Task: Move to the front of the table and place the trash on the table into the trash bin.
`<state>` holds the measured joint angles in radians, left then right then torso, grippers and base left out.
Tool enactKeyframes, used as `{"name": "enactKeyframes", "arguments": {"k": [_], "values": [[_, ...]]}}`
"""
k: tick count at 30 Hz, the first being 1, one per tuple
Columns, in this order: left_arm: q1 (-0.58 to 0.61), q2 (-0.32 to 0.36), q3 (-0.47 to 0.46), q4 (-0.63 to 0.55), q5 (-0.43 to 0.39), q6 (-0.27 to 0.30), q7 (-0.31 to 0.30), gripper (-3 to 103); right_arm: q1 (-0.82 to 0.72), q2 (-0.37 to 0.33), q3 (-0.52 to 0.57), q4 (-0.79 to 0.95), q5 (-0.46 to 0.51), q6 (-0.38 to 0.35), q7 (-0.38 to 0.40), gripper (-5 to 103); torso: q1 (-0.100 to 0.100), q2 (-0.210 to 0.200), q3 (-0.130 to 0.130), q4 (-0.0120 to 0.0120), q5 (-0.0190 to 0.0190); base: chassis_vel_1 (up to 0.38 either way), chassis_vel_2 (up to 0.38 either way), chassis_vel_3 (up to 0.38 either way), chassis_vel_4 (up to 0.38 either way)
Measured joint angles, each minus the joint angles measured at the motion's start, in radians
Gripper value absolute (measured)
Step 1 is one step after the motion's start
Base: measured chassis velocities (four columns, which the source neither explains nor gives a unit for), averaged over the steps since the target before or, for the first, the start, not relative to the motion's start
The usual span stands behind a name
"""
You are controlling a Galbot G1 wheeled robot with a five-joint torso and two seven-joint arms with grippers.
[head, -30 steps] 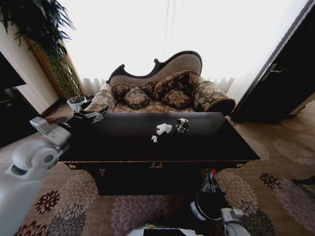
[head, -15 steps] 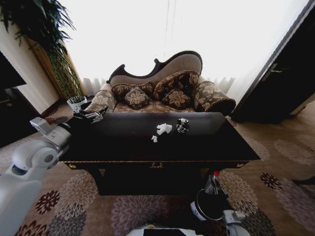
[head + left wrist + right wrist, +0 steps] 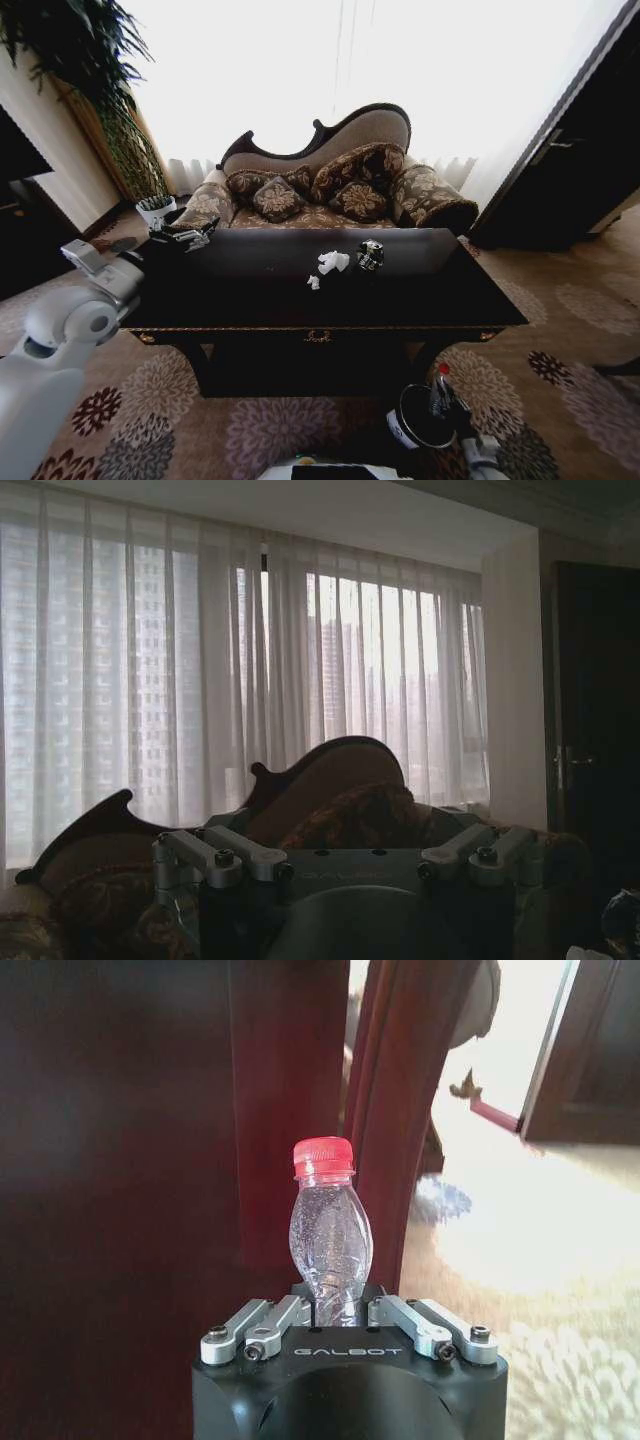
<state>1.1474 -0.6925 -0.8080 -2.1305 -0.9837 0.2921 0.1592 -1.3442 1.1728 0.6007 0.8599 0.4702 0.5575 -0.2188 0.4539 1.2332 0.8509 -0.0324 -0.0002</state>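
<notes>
Gripping a bottle [image 3: 330, 1225], the right pincer [image 3: 447, 405] is held beside the bin [image 3: 418, 420], lower right; left pincer [image 3: 185, 235] state unclear.

The right gripper [image 3: 447, 402], clamped on a clear bottle [image 3: 442, 385] with a red cap, has sunk lower and slid slightly rightward over the trash bin [image 3: 420, 418]; the bottle's cap now sits nearer the bin's rim. The left gripper [image 3: 190, 235] seems to have shifted only marginally

Left gripper [image 3: 188, 236] raised forward; right gripper [image 3: 447, 400] low, clamped shut
</notes>
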Motion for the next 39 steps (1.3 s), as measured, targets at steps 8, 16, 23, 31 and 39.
{"name": "enactKeyframes", "arguments": {"k": [8,16,23,31,39], "values": [[0.021,0.003,-0.019,-0.007,-0.006,-0.001,0.001,100,0.044,0.032,-0.047,-0.055,0.052,-0.024,0.023,20,0.000,0.000,0.000,0.0000,-0.0001,0.000,0.000,0.000,0.000],[0.034,0.000,-0.024,-0.010,-0.002,-0.001,0.002,100,0.068,0.034,-0.055,-0.098,0.046,-0.030,0.024,20,0.000,0.000,0.000,-0.0001,-0.0001,0.000,0.000,0.000,0.000],[0.049,0.000,-0.033,-0.016,-0.001,-0.003,0.004,100,0.100,0.029,-0.061,-0.126,0.017,-0.045,0.064,20,0.000,0.000,0.000,0.0001,0.0000,0.000,0.000,0.000,0.000],[0.050,0.004,-0.036,-0.015,-0.001,-0.004,0.005,100,0.097,0.026,-0.066,-0.139,0.004,-0.061,0.064,35,0.000,0.000,0.000,-0.0001,-0.0001,0.000,0.000,0.000,0.000],[0.046,0.003,-0.028,-0.014,-0.001,-0.004,0.005,100,0.089,0.030,-0.064,-0.142,-0.003,-0.066,0.060,68,0.000,0.000,0.000,-0.0001,0.0000,0.000,0.000,0.000,0.000]]}}
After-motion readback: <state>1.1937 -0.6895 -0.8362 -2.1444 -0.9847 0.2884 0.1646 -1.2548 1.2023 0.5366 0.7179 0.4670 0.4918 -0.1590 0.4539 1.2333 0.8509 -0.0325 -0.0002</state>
